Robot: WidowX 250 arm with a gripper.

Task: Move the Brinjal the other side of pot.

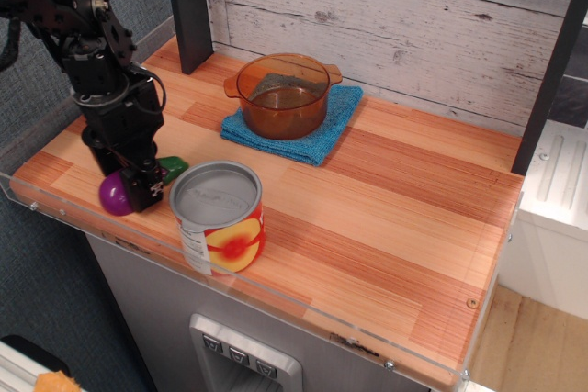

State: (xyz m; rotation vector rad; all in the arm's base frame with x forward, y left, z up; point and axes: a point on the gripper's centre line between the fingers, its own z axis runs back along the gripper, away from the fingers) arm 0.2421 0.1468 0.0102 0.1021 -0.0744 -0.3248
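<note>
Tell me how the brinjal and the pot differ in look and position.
The brinjal is opaque glossy purple with a green cap; the pot is translucent amber. The brinjal lies on bare wood at the front left, under the gripper; the pot stands on a blue cloth near the back wall.

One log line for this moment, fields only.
gripper: down over brinjal, closure unclear | pot: on blue cloth | can: beside brinjal
</note>
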